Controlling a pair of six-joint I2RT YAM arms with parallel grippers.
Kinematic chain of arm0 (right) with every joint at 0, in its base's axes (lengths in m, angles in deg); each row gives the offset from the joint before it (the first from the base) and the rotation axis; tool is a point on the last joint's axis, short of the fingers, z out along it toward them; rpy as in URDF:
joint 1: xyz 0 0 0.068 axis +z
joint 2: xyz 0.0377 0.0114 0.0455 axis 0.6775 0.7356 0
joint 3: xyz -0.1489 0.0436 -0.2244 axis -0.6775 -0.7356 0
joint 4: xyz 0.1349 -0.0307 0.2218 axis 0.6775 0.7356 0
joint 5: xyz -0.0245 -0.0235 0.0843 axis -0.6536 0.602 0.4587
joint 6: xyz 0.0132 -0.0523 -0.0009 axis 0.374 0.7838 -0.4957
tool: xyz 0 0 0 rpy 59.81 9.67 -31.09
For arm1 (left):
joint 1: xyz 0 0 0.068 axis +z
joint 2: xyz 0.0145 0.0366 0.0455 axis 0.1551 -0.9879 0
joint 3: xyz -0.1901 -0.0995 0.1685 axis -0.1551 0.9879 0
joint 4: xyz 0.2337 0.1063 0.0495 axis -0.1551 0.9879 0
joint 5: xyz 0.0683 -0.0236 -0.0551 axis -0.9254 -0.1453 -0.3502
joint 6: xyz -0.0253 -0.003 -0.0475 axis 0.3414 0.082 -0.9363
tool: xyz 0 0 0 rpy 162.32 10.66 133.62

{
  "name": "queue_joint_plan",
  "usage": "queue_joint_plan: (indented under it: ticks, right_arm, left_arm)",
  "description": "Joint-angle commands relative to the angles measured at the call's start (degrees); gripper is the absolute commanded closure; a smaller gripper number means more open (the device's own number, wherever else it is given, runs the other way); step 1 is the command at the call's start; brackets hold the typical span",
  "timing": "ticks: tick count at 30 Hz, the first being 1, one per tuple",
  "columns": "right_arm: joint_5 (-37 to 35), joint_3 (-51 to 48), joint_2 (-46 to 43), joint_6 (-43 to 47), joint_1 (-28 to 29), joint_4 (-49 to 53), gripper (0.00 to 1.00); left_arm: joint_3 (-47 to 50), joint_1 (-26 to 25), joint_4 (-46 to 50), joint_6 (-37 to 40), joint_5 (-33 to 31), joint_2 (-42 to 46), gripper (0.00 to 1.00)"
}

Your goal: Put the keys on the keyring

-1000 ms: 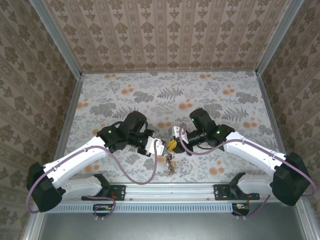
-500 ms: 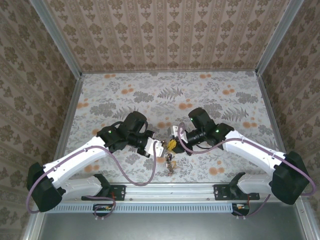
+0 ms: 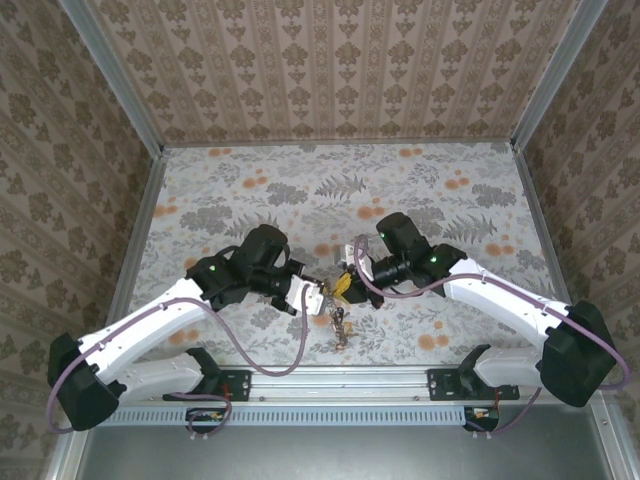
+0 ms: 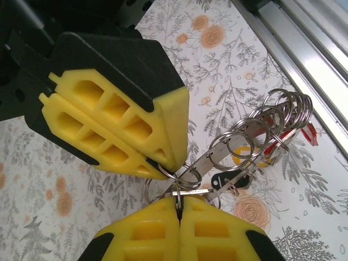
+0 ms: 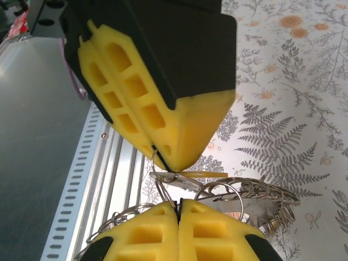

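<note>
Tightly, keyring (image 4: 187,175) pinched between left claw (image 4: 179,201), right claw (image 5: 178,204) tips.

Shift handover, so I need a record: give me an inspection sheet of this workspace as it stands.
Surface: floral-print table.
Job's things: keys bunched on small rings, with red and yellow tags; thin keyring where the claws meet.
Clutter: nothing seen.
Grippers: left claw and right claw both shut, tip to tip, each apparently pinching the keyring.
Cables: purple cables looping along both arms.
Surroundings: patterned walls; metal rail at near edge.
</note>
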Motion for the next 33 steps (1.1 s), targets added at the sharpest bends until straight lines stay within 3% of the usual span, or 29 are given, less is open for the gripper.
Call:
queue_joint_plan:
  ticks: [1, 15, 17, 19, 23, 33]
  right_arm:
    - [0.4, 1.48, -1.21, -5.75, -0.91, -6.68, 1.0]
    - [2.07, -1.95, -2.7, -12.96, -1.87, -17.43, 1.0]
    - [1.63, -2.95, -3.41, -13.59, -1.88, -19.62, 1.0]
    - [1.17, -3.69, -4.01, -13.97, -1.88, -20.98, 1.0]
    - [0.16, -4.96, -4.76, -13.9, -1.88, -22.2, 1.0]
    - [-1.26, -8.72, -7.18, -14.42, -1.8, -26.96, 1.0]
  left_arm:
    - [1.63, -0.59, -1.06, -1.06, 1.25, 1.48, 1.0]
    - [4.49, -0.99, -6.67, -5.13, -2.64, 1.64, 0.99]
    - [5.1, -0.99, -8.59, -8.19, -3.9, 1.64, 0.92]
    - [5.93, -0.99, -10.8, -10.94, -4.65, 2.29, 0.76]
    - [8.72, -0.34, -16.22, -14.78, -3.94, 5.35, 0.64]
    - [8.09, 7.43, -17.26, -27.74, 1.84, 8.91, 0.62]
